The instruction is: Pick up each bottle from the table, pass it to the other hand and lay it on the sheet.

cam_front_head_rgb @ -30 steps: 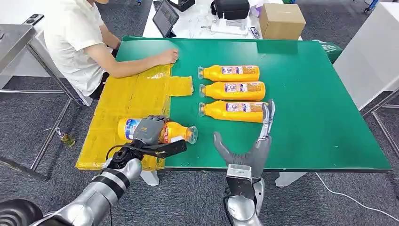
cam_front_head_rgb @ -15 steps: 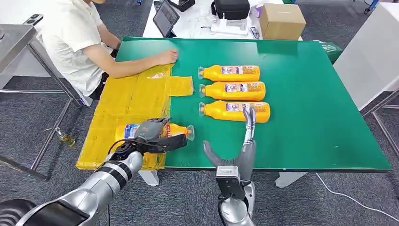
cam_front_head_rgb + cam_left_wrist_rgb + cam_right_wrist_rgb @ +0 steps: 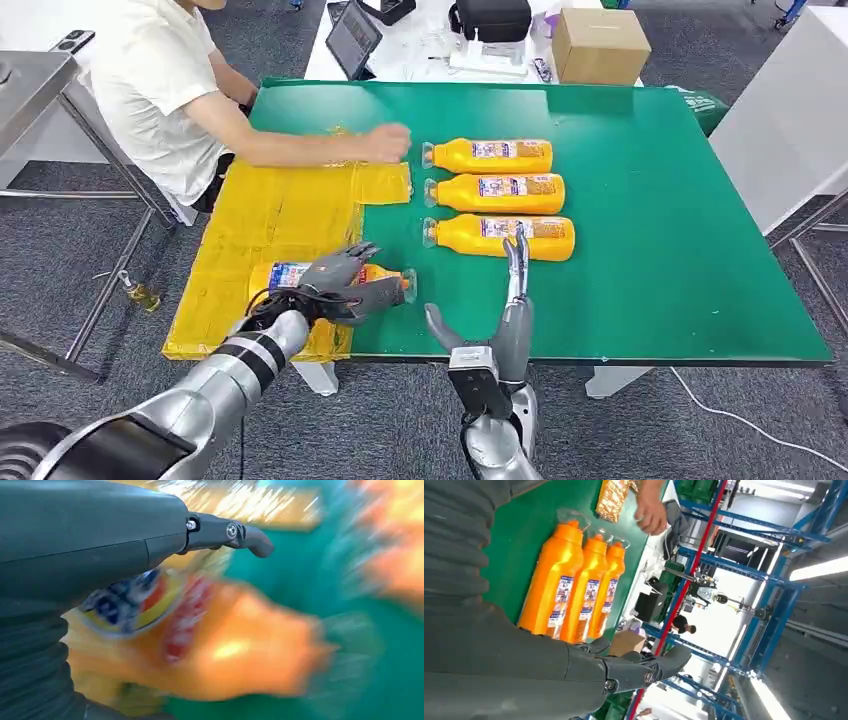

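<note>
- Left hand [image 3: 340, 282] lies over the near orange detergent bottle [image 3: 385, 280], fingers spread across its label; whether they press it I cannot tell, and the left wrist view is too blurred to settle it
- Right hand [image 3: 505, 320] holds nothing, fingers straight and apart, its longest reaching toward the nearest bottle of the row
- That near bottle lies on its side, label end on the yellow sheet [image 3: 280, 215], cap end still over the green worktop [image 3: 680, 200]; it looks only partly laid
- Three more detergent bottles [image 3: 495, 190] lie side by side in a row beyond the right hand, caps toward the sheet, close together or touching
- Handling, as I judge it: full plastic bottles, fairly heavy, stiff-walled, smooth and round, so apt to roll or slip; best taken around the middle at the label, not at the narrow neck
- The sheet is thin and crinkled and may shift under a rolling bottle
- A person's hand [image 3: 385, 143] rests at the far corner of the sheet, near the row's caps
- Open worktop lies to the right of the row; the near edge runs close by both hands, so a rolling bottle could go over it
</note>
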Controlling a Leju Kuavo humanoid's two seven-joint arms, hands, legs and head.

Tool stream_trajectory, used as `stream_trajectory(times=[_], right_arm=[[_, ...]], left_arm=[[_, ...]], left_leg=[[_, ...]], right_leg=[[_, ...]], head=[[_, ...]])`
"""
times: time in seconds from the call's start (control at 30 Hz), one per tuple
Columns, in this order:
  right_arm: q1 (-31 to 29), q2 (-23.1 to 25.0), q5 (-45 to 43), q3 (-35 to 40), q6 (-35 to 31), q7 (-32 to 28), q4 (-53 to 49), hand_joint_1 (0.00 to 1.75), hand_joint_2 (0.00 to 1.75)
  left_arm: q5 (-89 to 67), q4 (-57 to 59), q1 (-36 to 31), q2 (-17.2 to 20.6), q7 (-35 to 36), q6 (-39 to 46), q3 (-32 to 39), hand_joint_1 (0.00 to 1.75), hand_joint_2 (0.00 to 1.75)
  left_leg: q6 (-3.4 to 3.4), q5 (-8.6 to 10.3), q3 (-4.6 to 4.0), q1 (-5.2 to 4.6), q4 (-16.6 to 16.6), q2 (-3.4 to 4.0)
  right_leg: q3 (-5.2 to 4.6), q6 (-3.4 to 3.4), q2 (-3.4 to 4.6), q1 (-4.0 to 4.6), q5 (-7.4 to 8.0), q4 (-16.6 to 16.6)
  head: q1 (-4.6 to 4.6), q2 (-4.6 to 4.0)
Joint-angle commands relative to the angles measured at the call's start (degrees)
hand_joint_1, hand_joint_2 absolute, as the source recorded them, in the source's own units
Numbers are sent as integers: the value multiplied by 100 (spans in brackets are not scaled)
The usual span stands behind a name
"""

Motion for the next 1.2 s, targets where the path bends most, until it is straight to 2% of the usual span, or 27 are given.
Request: stream_trajectory(times=[0.03,0.23,0.27,0.3,0.33,0.37,0.5,0.53,0.6,0.67,0.7,0.77,0.87,0.9,0.97,1.0,1.03,1.2], right_arm=[[12,-214,91,-270,11,-11,118,0,175],[35,-205,110,-311,11,-11,69,0,175],[58,-183,156,-379,11,-11,27,0,175],[75,-173,205,-429,11,-11,-3,0,175],[82,-176,269,-456,11,-11,-8,0,175],[82,-176,269,-456,11,-11,-8,0,175],[74,-202,278,-452,11,-11,2,0,175],[43,-211,570,-557,11,-11,210,0,175],[-249,-299,1846,-1134,11,-11,1167,0,175],[-683,-425,3448,-2307,11,88,1893,0,175],[-837,-495,3894,-2805,11,158,1947,0,175],[-1065,-916,4974,-3200,11,777,1944,0,175],[-1207,-1385,5404,-3078,11,1507,2278,0,175],[-1207,-1385,5404,-3078,11,1507,2278,0,175],[-1194,-1516,5448,-2845,11,1910,2417,0,175],[-1205,-1569,5464,-2732,11,2050,2466,0,175],[-1235,-1630,5499,-2611,11,2172,2534,0,175],[-1332,-1739,5658,-2286,11,2525,2496,0,175]], left_arm=[[1919,-2532,1200,47,-594,-249,336,0,175],[2349,-3030,1469,123,-714,-99,315,0,175],[2579,-3312,1617,178,-818,99,270,0,175],[2572,-3491,1695,250,-821,302,171,0,175],[2576,-3592,1735,299,-793,415,103,0,175],[2576,-3592,1735,299,-793,415,103,0,175],[2584,-3677,1771,338,-779,471,61,0,175],[2698,-3775,1818,395,-754,550,-13,0,175],[2941,-3988,2004,493,-781,573,-51,0,175],[3033,-4285,2291,586,-832,675,-74,0,175],[3147,-4409,2418,578,-881,699,-43,0,175],[3265,-4651,2651,494,-983,974,34,0,175],[3329,-4912,2885,467,-989,1283,45,0,175],[3329,-4912,2885,467,-989,1283,45,0,175],[3333,-5043,2998,522,-989,1317,26,0,175],[3333,-5074,3020,534,-989,1316,22,0,175],[3341,-5111,3044,551,-989,1306,11,0,175],[3280,-5161,3022,563,-1036,1320,-63,0,175]], left_leg=[[13,-13,38,-2,-13,6],[10,-19,36,2,-5,16],[13,-21,46,4,-8,11],[7,-9,12,-1,-6,14],[11,-16,29,0,-7,21],[5,-7,3,0,-5,13],[9,-11,16,1,-6,7],[8,-10,12,2,-5,7],[10,-11,25,0,-12,12],[6,-5,18,0,-14,10],[11,-7,41,2,-25,16],[14,-5,41,-3,-25,8],[16,-4,17,-5,-10,-18],[14,-4,11,-3,-8,-14],[28,-12,33,-6,-9,-6],[15,-4,6,-9,-6,-7],[18,-11,22,-10,-8,-1],[16,-10,15,-13,-2,0]], right_leg=[[39,-16,-6,4,-11,-16],[29,-22,3,9,-11,-8],[41,-26,-4,12,-14,-12],[5,-11,6,2,-4,-6],[20,-17,10,6,-7,-9],[-4,-7,8,2,-1,-6],[13,-14,-3,5,-8,-7],[10,-13,-2,6,-6,-8],[21,-14,3,4,-5,-14],[14,-7,5,3,1,-18],[39,-12,7,7,3,-33],[40,-12,-1,2,1,-31],[27,-6,-26,0,-5,-19],[21,-4,-24,1,-2,-18],[47,-13,-21,2,-8,-25],[16,-6,-16,-5,-3,-14],[31,-13,-14,-4,-7,-17],[18,-16,-14,-8,-8,-8]], head=[[0,0],[2,0],[0,0],[0,0],[-2,0],[0,0],[0,0],[-2,0],[0,0],[0,0],[0,0],[-4,0],[2,0],[-2,0],[2,0],[0,0],[0,0],[-2,0]])
